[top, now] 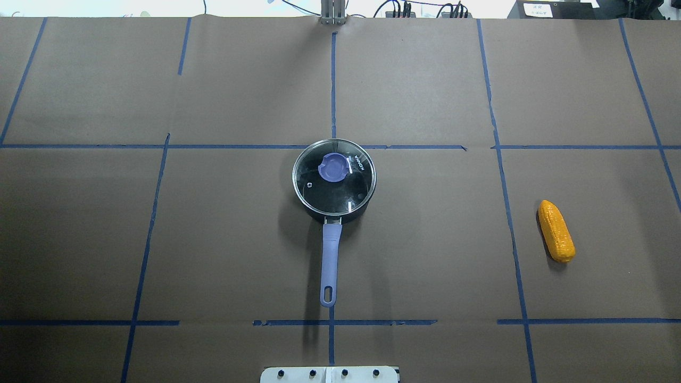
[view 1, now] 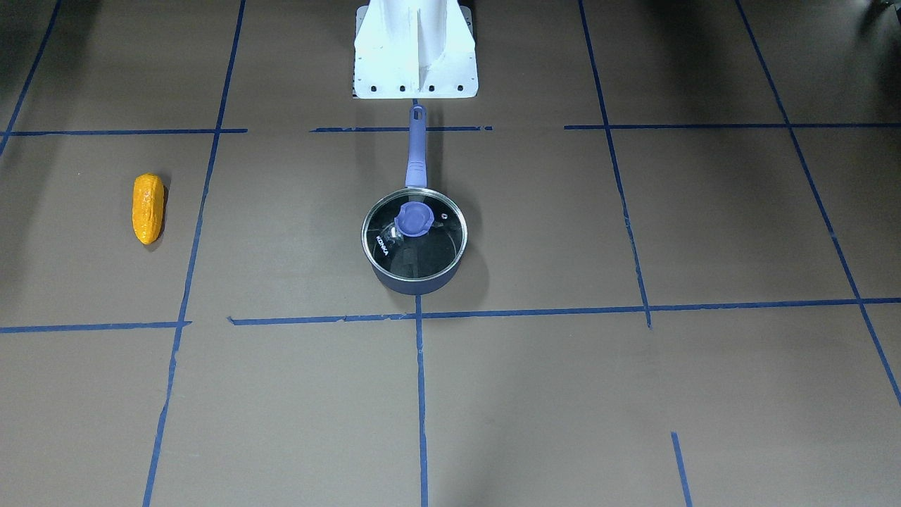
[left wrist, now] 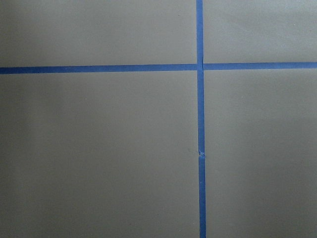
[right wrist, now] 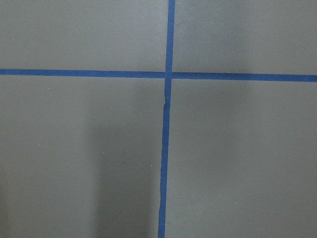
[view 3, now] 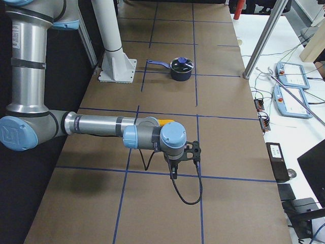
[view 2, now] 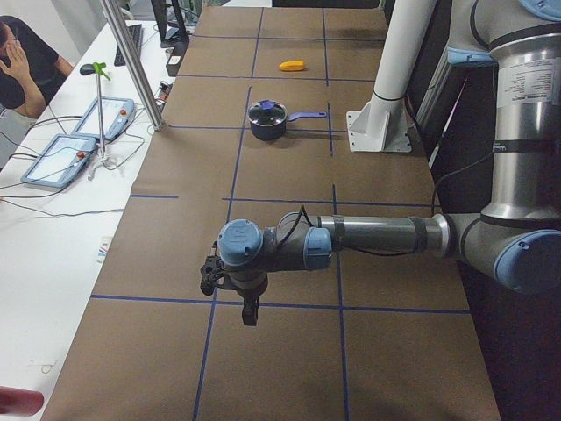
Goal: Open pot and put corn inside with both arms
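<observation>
Glass lid (top: 334, 183) with a round purple knob (top: 333, 166) closes the dark navy saucepan (top: 346, 217) at mid-counter (top: 239, 239). The bumpy, oblong orange-yellow corn (top: 556, 231) lies well apart, toward the right arm's side. Whether the left gripper (view 2: 230, 282) or the right gripper (view 3: 185, 158) is spread cannot be told.

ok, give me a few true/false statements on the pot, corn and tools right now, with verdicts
1. The glass lid sits on the pot. True.
2. The corn is inside the pot. False: the corn lies on the table, apart from the pot, on the robot's right side.
3. The pot's handle points toward the robot's base. True.
4. The left tool grips the lid's knob. False: it is over bare table, far from the pot.
</observation>
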Motion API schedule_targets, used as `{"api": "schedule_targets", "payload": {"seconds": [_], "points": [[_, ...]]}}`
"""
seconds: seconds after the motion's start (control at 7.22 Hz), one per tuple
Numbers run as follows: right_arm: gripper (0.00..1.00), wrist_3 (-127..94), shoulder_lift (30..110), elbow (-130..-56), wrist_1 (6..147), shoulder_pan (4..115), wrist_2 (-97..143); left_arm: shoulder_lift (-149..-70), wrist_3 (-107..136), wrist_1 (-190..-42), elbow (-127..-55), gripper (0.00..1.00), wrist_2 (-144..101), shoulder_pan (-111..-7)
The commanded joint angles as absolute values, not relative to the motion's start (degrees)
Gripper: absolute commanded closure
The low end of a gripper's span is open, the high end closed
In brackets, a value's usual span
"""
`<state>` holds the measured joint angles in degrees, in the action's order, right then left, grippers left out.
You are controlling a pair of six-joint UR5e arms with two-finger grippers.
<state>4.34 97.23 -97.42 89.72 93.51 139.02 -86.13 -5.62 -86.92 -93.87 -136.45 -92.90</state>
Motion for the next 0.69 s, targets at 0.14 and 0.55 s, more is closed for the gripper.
{"api": "schedule_targets", "payload": {"seconds": [0.14,0.55], "points": [[0.0,4.48,97.21,-97.65,89.74,93.52,139.13,-86.22,-5.63,-86.92,-93.87,0.0,-136.41,-92.9],[0.0,3.87,97.29,-97.47,89.74,93.52,139.04,-86.22,-5.63,-86.92,-93.87,0.0,-136.49,-92.9]]}}
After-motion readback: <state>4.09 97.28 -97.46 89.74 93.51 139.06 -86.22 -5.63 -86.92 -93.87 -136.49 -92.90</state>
